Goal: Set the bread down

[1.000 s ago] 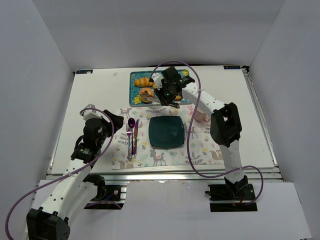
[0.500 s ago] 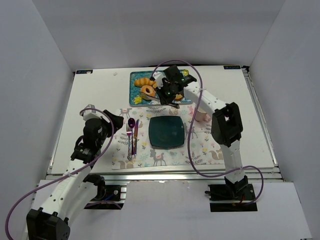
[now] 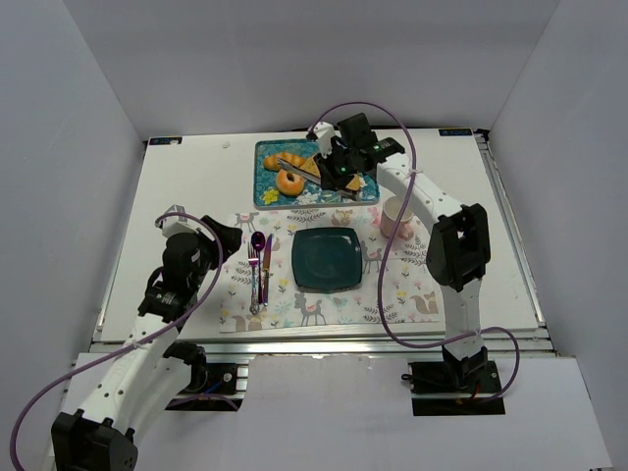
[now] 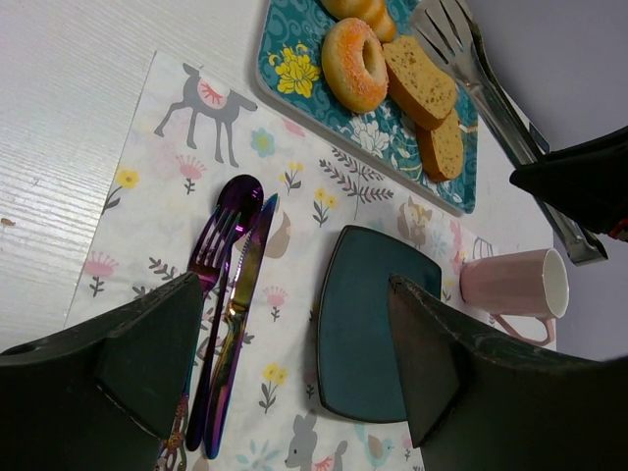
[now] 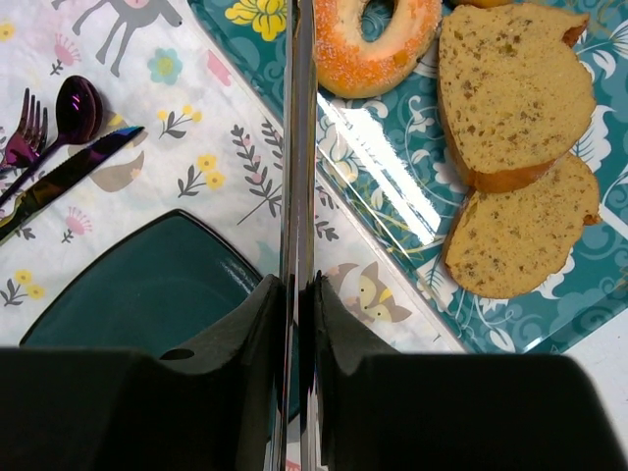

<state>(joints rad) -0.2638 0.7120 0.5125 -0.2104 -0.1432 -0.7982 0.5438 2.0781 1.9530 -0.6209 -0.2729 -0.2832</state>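
Not yet placed: the bread (image 5: 373, 64) is seen on the far tray (image 5: 392, 196), the plate (image 5: 157, 285) bare.
Tongs (image 5: 297, 147) are gripped by the right claw (image 5: 294, 324); the left claw (image 4: 294, 339) is held open.

Bright, even light from above, soft shadows.
You get white glare on the tray (image 5: 388, 182); the near fingers (image 4: 147, 363) blur.

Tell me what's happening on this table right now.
The right gripper is clamped on a pair of long metal tongs, held over the teal flowered tray at the far side. The golden-brown ring-shaped bread lies on that tray beside two oval slices, not yet picked up. The dark teal square plate on the patterned placemat is bare. The left gripper hangs open near the placemat's left edge, holding nothing.
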